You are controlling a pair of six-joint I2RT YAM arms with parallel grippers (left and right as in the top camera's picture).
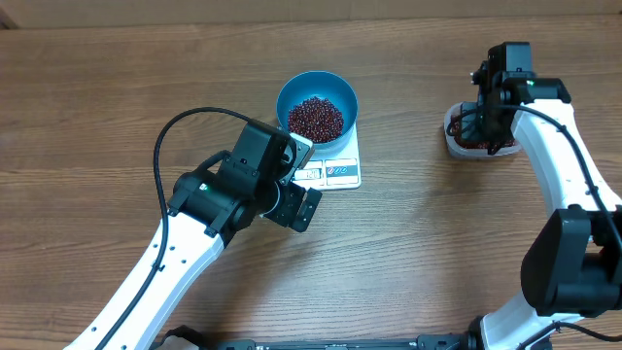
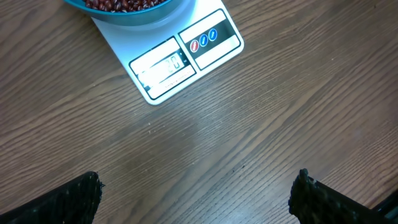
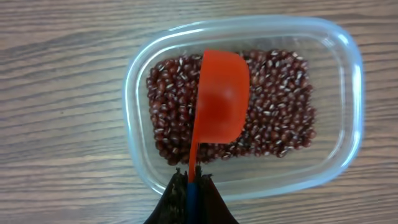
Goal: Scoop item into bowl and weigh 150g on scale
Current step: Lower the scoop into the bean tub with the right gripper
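1. The beans (image 1: 316,118) lie in the blue bowl (image 1: 292,86) as a dark red-brown heap covering its floor.
2. The bowl stands on the white scale (image 1: 342,173), over its 12 o'clock end. The scale's panel edge sticks out from under it at 6 o'clock.
3. In the left wrist view the display (image 2: 163,67) shows digits too blurred to read. Just beside it is a black strip with red and blue buttons (image 2: 204,40).
4. The left gripper (image 2: 196,199) hovers over bare table (image 2: 249,137) at about 7 o'clock from the scale. Its jaws are spread wide with nothing between them.
5. A clear tub (image 3: 348,93) sits at 3 o'clock from the bowl, well apart from it, and holds more of the same beans in a flat layer.
6. The right gripper (image 3: 193,186) hangs above the tub, clamped tight on the thin handle (image 3: 194,155) of an orange scoop (image 3: 221,99).
7. In the right wrist view the scoop's cup points to 12 o'clock, over the middle of the tub's layer. I cannot tell whether it touches the grains.
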